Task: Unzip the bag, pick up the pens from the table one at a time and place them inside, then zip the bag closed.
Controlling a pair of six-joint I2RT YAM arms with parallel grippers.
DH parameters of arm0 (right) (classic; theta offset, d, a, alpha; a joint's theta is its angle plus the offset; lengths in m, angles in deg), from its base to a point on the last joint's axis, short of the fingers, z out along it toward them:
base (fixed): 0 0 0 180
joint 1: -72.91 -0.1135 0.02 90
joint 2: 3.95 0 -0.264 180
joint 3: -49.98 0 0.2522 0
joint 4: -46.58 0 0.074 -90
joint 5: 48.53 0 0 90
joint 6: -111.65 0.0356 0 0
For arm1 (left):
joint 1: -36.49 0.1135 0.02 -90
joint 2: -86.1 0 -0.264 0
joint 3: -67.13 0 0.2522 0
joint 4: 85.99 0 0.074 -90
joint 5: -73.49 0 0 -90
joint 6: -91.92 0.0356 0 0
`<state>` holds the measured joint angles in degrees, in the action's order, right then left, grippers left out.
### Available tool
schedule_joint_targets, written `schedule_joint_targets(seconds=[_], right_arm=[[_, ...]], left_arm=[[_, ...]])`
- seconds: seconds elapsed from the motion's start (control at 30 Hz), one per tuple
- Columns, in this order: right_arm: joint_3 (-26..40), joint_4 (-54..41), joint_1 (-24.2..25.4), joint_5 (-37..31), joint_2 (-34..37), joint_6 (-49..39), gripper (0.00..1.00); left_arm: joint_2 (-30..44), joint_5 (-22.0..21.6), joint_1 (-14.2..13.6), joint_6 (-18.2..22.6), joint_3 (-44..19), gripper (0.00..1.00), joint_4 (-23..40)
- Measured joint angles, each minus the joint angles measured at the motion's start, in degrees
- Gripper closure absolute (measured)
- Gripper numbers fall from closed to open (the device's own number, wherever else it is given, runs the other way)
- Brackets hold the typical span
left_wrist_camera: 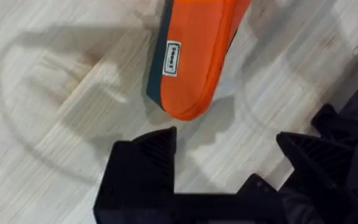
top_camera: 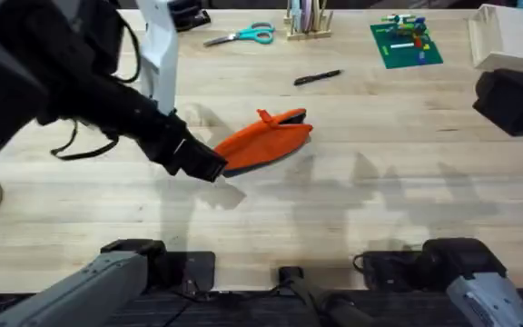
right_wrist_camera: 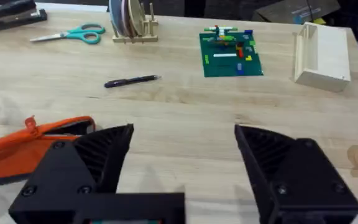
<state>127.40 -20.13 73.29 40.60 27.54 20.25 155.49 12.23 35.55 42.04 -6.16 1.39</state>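
My left end effector, fingers spread wide, hovers just beside the near-left end of the orange pencil pouch at mid-tabletop. My right end effector is likewise wide and holds nothing. The black pen lies farther off, to the pouch's right.

This looks like a robotics lab bench set up with office goods: a pale plank table carries teal-handled scissors, a black stapler, a wooden rack, a green brick baseplate and a wooden box.
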Motion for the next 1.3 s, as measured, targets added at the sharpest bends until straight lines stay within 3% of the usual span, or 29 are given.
schedule_joint_targets(seconds=[0.2, 0.23, 0.47, 0.77, 0.83, 1.0, 1.03, 1.07, 1.3], right_arm=[[0.00, 0.00, 0.00, 0.00, 0.01, -0.16, 0.003], [0.00, 0.00, 0.00, -0.01, 0.01, -0.16, 0.003], [0.00, 0.00, 0.00, 0.00, 0.01, -0.14, 0.003], [0.00, -1.64, 0.00, 0.00, 0.01, -0.16, 0.003], [0.00, -1.64, 0.00, -0.02, 0.01, -0.16, 0.003], [0.00, -1.64, 0.00, 0.00, 0.00, -0.16, 0.003], [0.00, -1.64, 0.00, 0.00, 0.00, -0.16, 0.003], [0.00, -1.64, 0.00, 0.00, 0.01, -0.16, 0.004], [0.00, -1.64, 0.00, 0.26, 0.01, -0.16, 0.003]], left_arm=[[4.76, -1.43, -3.72, -0.24, 0.00, 0.008, -1.76], [8.14, -2.47, -5.80, -0.28, 0.00, 0.008, -4.06], [14.28, -4.01, -6.26, -0.31, 0.00, 0.006, -8.63], [20.61, -2.61, -6.26, -0.53, 0.00, 0.026, -9.12], [21.64, -2.57, -6.26, -0.72, 0.00, 0.130, -9.60], [22.27, -2.82, -6.04, -1.68, -0.07, 0.646, -11.08], [22.27, -2.60, -6.04, -2.81, -0.22, 0.863, -11.30], [22.27, -2.46, -6.04, -3.06, -0.23, 0.930, -11.46], [22.27, -2.32, -6.04, -3.97, -0.26, 0.957, -11.70]])
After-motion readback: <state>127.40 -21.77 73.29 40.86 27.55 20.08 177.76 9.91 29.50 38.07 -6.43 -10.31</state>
